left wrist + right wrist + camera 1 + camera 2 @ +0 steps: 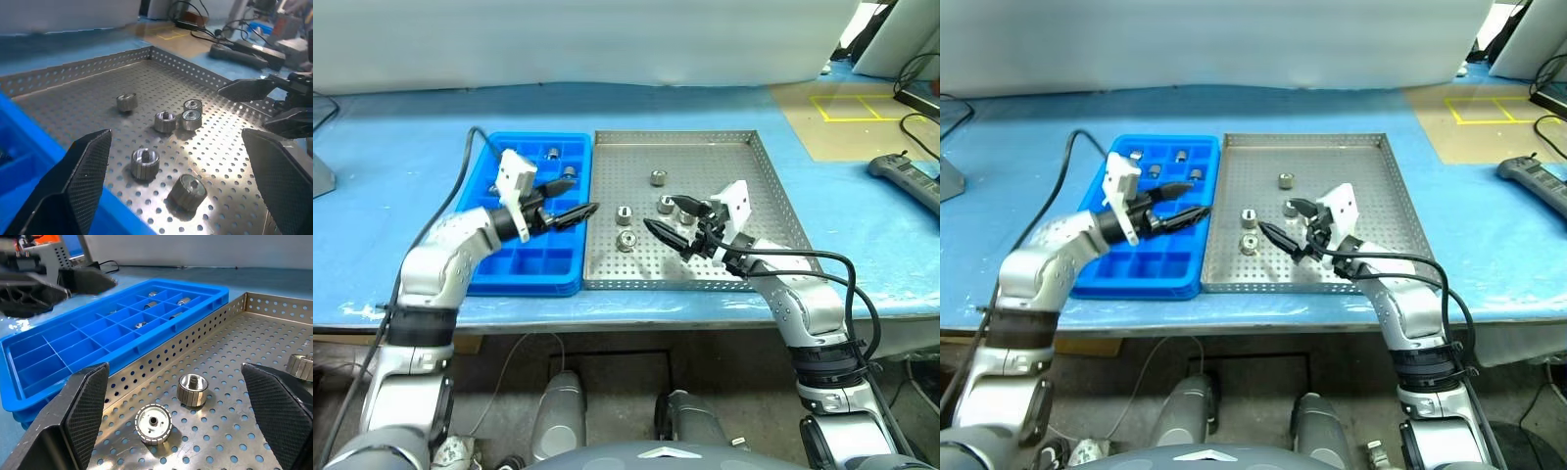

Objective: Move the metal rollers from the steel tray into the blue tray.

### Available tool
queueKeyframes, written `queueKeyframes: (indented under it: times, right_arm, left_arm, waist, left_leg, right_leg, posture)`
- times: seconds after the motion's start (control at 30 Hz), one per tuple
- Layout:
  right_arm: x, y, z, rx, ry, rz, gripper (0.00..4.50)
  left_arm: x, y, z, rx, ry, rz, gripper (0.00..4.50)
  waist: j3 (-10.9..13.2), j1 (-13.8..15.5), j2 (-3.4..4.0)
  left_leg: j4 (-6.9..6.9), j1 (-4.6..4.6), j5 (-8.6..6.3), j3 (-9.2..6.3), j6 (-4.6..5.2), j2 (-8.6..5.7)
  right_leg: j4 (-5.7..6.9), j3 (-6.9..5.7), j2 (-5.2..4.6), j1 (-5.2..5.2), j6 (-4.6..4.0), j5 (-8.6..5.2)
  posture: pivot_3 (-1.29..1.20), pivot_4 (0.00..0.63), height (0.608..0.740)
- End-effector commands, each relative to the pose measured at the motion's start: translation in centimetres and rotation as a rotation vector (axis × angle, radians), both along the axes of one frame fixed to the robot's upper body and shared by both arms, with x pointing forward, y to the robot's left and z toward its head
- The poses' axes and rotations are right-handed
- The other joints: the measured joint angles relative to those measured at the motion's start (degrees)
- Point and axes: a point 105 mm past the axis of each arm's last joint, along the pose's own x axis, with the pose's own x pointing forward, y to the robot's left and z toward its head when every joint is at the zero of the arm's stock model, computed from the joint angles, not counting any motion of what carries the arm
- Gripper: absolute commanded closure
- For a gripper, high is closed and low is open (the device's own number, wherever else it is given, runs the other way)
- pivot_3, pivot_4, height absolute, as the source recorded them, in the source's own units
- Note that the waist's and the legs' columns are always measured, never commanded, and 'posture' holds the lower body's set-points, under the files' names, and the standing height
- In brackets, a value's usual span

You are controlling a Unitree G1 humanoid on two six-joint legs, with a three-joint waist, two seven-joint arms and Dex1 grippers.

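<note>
Short, shiny, ridged metal rollers (626, 240) are lying in the perforated steel tray (754, 157). Others are sitting in the blue tray (524, 266). The left gripper (570, 201) and right gripper (668, 217) are hovering with jaws released, holding nothing.

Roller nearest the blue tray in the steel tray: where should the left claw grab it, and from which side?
Grip the roller across its ribbed round side, coming down from above. It seems to stand on end with the hole facing up and lies apart from its neighbour, so open fingers likely fit either side. The left claw is open above the blue tray.
</note>
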Motion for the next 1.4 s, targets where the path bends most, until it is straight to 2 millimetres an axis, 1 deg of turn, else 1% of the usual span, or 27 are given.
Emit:
queueKeyframes:
  times: [0.03,0.07,0.13,0.23,0.27,0.37,0.47,0.6,0.77,0.9,1.0,1.1,1.27,1.4]
  right_arm:
    - [-0.2,-0.2,1.5,0.018,-0.061,-0.016,0.0]
    - [-0.3,-0.2,1.5,0.022,-0.063,-0.023,0.0]
    - [-0.4,-0.2,1.4,0.028,-0.066,-0.034,0.0]
    - [-0.5,-0.4,1.3,0.037,-0.072,-0.066,0.0]
    - [-0.5,-0.5,1.3,0.039,-0.075,-0.079,0.0]
    - [-0.9,-0.9,1.3,0.053,-0.081,-0.121,0.0]
    - [-1.4,-1.3,1.1,0.06,-0.079,-0.155,0.0]
    - [-1.9,-1.7,0.8,0.056,-0.076,-0.189,0.0]
    - [-2.1,-2.0,0.8,0.051,-0.075,-0.208,0.0]
    - [-2.1,-2.2,0.7,0.048,-0.072,-0.217,0.0]
    - [-2.1,-2.2,0.7,0.046,-0.07,-0.223,0.0]
    - [-2.1,-2.2,0.6,0.044,-0.068,-0.224,0.0]
    - [-2.0,-2.2,0.5,0.042,-0.066,-0.221,0.0]
    - [-1.8,-1.8,0.5,0.047,-0.064,-0.213,0.0]
  left_arm:
    - [0.6,-2.5,0.5,0.151,0.003,-0.152,0.01]
    - [0.5,-3.2,0.0,0.219,0.034,-0.215,0.01]
    - [0.6,-4.0,-1.2,0.334,0.076,-0.298,0.01]
    - [1.3,-4.9,-3.3,0.473,0.132,-0.353,0.01]
    - [1.4,-5.1,-4.0,0.512,0.152,-0.37,0.01]
    - [1.7,-5.3,-5.9,0.597,0.168,-0.397,0.01]
    - [2.3,-5.7,-6.8,0.617,0.187,-0.371,0.01]
    - [2.3,-6.2,-8.5,0.645,0.212,-0.38,0.01]
    - [2.2,-6.7,-9.8,0.675,0.23,-0.383,0.01]
    - [2.3,-6.2,-10.9,0.716,0.249,-0.357,0.01]
    - [2.3,-5.8,-11.3,0.739,0.265,-0.348,0.01]
    - [2.5,-5.3,-11.6,0.764,0.257,-0.331,0.62]
    - [2.9,-4.5,-11.5,0.77,0.27,-0.294,2.17]
    - [2.2,-3.9,-11.4,0.776,0.293,-0.35,2.17]
  waist:
    - [0.0,-0.2,0.0]
    - [0.0,-0.3,0.0]
    - [0.0,-0.5,0.01]
    - [0.0,-0.9,0.01]
    - [0.0,-1.2,0.01]
    - [0.0,-1.8,0.01]
    - [0.0,-2.0,0.0]
    - [0.0,-2.2,0.0]
    - [0.0,-2.6,-0.01]
    - [0.0,-3.1,-0.01]
    - [0.0,-3.3,-0.01]
    - [0.0,-3.5,-0.01]
    - [0.0,-3.6,-0.01]
    - [0.0,-3.7,-0.01]
  left_leg:
    - [0.0,0.03,0.0,0.03,0.0,-0.02]
    - [0.0,0.03,0.0,0.05,0.0,-0.03]
    - [-0.04,0.04,0.0,0.1,0.01,-0.02]
    - [-0.16,0.05,0.0,0.16,0.02,-0.02]
    - [-0.18,0.04,0.0,0.16,0.03,-0.02]
    - [-0.18,-0.02,-0.04,0.19,0.13,-0.02]
    - [-0.17,-0.04,-0.08,0.25,0.29,0.0]
    - [-0.15,0.03,-0.13,0.32,0.29,0.0]
    - [-0.06,0.07,-0.14,0.41,0.38,0.03]
    - [-0.02,0.2,-0.28,0.49,0.61,0.03]
    - [-0.02,0.38,-0.31,0.62,0.66,0.05]
    - [-0.02,0.47,-0.3,0.77,0.7,0.13]
    - [-0.07,0.54,-0.31,1.04,0.74,0.18]
    - [-0.18,0.52,-0.31,1.14,0.75,0.18]
  right_leg:
    - [0.01,0.05,-0.01,0.0,-0.01,0.01]
    - [0.01,0.06,-0.02,-0.01,0.0,0.01]
    - [0.0,0.11,-0.01,-0.04,0.0,0.01]
    - [0.0,0.13,0.0,-0.1,0.03,0.04]
    - [0.01,0.1,0.0,-0.1,0.2,0.13]
    - [0.0,0.08,0.0,-0.1,0.21,0.15]
    - [-0.05,0.06,-0.02,-0.08,0.21,0.16]
    - [-0.07,0.07,-0.08,-0.02,0.2,0.16]
    - [-0.06,0.11,-0.11,0.04,-0.02,0.04]
    - [-0.07,0.13,-0.16,0.16,-0.04,0.03]
    - [-0.08,0.15,-0.21,0.31,-0.05,0.03]
    - [-0.11,0.24,-0.21,0.36,-0.05,0.02]
    - [-0.16,0.4,-0.2,0.31,-0.05,0.02]
    - [-0.26,0.47,-0.19,0.23,-0.05,0.02]
  posture:
    - [-0.05,0.15,0.74]
    - [-0.06,0.15,0.74]
    - [-0.08,0.15,0.74]
    - [-0.13,0.15,0.74]
    - [-0.14,0.15,0.74]
    - [-0.2,0.15,0.74]
    - [-0.24,0.15,0.74]
    - [-0.27,0.15,0.74]
    - [-0.29,0.15,0.74]
    - [-0.29,0.15,0.74]
    - [-0.29,0.15,0.74]
    - [-0.29,0.15,0.74]
    - [-0.28,0.15,0.74]
    - [-0.27,0.15,0.74]
